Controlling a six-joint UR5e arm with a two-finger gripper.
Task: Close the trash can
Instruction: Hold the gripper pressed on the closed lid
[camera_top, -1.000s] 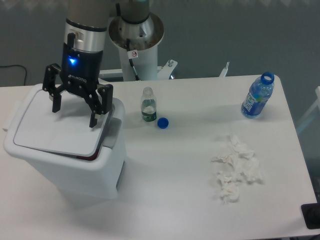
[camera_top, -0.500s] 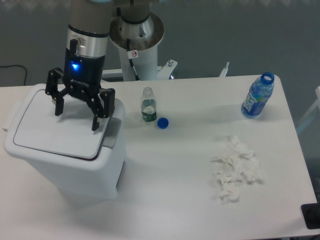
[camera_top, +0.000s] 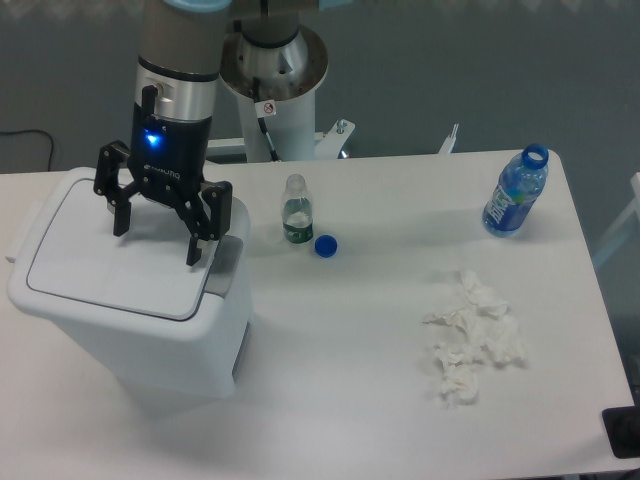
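Standing at the left of the frame on the white worktop (camera_top: 380, 330), the large white plastic trash can (camera_top: 150, 330) with rounded corners has its flat hinged lid (camera_top: 110, 260) lying down across the opening. No dark gap shows along the lid's near edge, so by judgement the lid is seated or very nearly so. The grey latch tab (camera_top: 224, 268) sits at the lid's right edge, towards the middle of the frame.

The black two-finger gripper (camera_top: 160, 237) hangs over the far right part of the lid, jaws spread wide and holding nothing. Its fingertips appear to be at or just above the lid surface; contact cannot be confirmed. This open, downward-pointing stance suits pressing on a flat panel rather than grasping it.

Items not concerned in the task lie right of the bin: a small clear uncapped bottle with a green label (camera_top: 295, 210), a loose blue cap (camera_top: 325, 245) just beside it, a blue-labelled bottle (camera_top: 515, 195) at upper right, and crumpled white tissues (camera_top: 470, 340) at lower right.
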